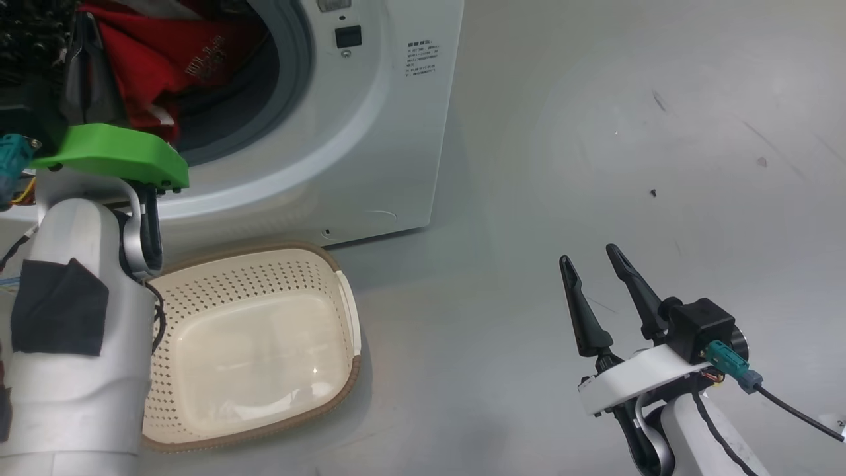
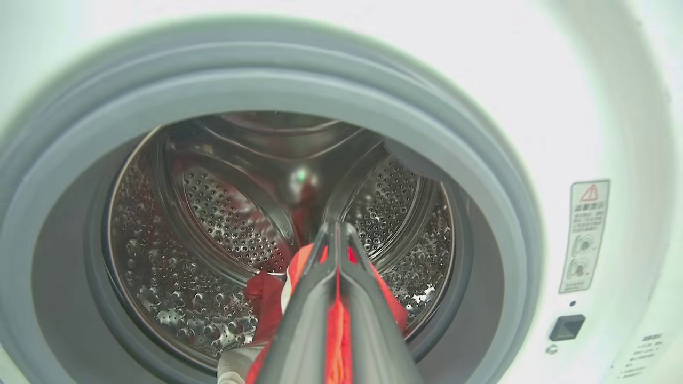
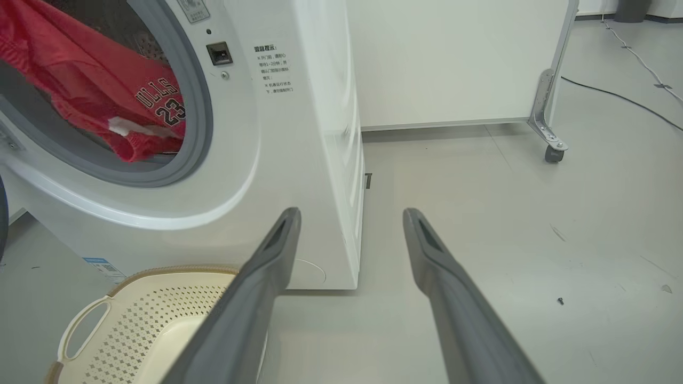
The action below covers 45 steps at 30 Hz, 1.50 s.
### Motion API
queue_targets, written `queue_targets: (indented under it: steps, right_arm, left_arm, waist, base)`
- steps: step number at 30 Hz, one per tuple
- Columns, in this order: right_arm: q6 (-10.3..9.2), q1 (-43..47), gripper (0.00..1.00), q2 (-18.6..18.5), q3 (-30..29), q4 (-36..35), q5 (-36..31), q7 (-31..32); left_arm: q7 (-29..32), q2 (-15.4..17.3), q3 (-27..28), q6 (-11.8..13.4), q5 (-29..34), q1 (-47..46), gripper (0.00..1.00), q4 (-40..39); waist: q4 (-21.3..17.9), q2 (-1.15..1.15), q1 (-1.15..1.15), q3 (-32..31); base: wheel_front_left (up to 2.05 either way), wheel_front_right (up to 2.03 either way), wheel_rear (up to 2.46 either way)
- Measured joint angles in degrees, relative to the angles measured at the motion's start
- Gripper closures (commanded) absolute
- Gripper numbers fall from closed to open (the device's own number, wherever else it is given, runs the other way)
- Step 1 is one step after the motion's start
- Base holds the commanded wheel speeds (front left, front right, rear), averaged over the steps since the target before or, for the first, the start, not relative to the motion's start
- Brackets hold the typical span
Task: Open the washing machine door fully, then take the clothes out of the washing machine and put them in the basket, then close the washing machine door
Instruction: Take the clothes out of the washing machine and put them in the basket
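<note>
Low at the left of the head view, our pale left forearm (image 1: 73,330) and its green wrist bracket (image 1: 112,155) reach up to the round mouth of the big white front-loading washing machine (image 1: 370,132). There the red fabric clothes with white trim (image 1: 158,59) bunch inside the grey rubber gasket (image 1: 291,66). Below that mouth, on the grey floor (image 1: 502,198), sits the small cream perforated plastic basket with a brown woven-look rim (image 1: 344,390). Our right gripper (image 1: 588,256) hangs well to the right of it, with its two long dark fingers spread apart. Along the left wrist view, our left gripper (image 2: 337,229) has its fingers pressed together on the clothes. We see a strip of red in the seam between them, and more red spills out on either side of the tips. A bit of white trim shows at the lower left, and the shiny perforated steel drum (image 2: 213,213) lies behind. From the right wrist view, our right gripper stands wide open, pointing at the machine's lower corner and the floor beside it. The red jersey, lettered "ULLS 23", hangs across the drum mouth, up and to the left and well apart from these jaws. The basket lies just beside the left finger, and a white panel on casters (image 3: 453,64) stands beyond.
</note>
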Motion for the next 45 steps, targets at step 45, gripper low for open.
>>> queue_targets:
  steps: [45]
  right_arm:
    - [0.07,4.4,0.0,0.0,-1.5,-3.5,-4.4,0.0]
  left_arm:
    - [2.6,-2.8,-1.2,1.8,2.0,33.0,1.0,-22.6]
  waist:
    - [5.1,0.0,0.0,-3.9]
  base:
    - [0.0,0.0,0.0]
